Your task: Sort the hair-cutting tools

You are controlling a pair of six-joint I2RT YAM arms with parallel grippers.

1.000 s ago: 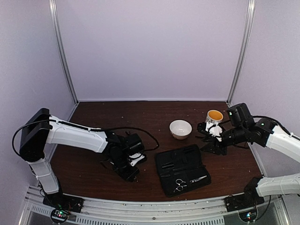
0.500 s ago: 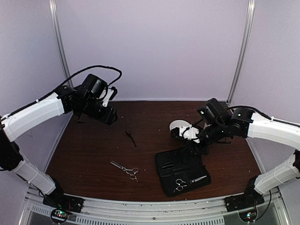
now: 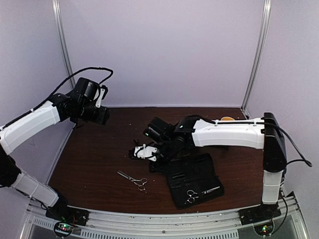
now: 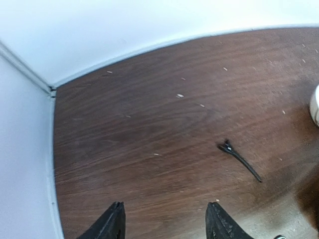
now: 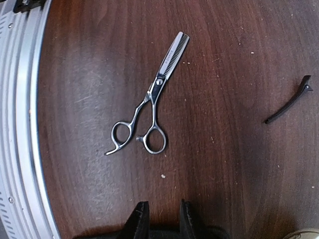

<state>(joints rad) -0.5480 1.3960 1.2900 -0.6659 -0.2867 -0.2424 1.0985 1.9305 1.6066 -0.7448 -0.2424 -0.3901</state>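
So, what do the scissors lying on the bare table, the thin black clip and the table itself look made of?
Scissors: polished steel, going by the silver gleam and the toothed blade. Clip: matte black, either plastic or coated metal; the look leaves it open. Table: dark brown wood or wood-look laminate, with visible grain and a slight sheen.

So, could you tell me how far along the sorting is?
One pair of scissors rests on the open case. Nothing is held: left gripper and right gripper are empty. The thinning scissors and a black clip lie loose on the table.
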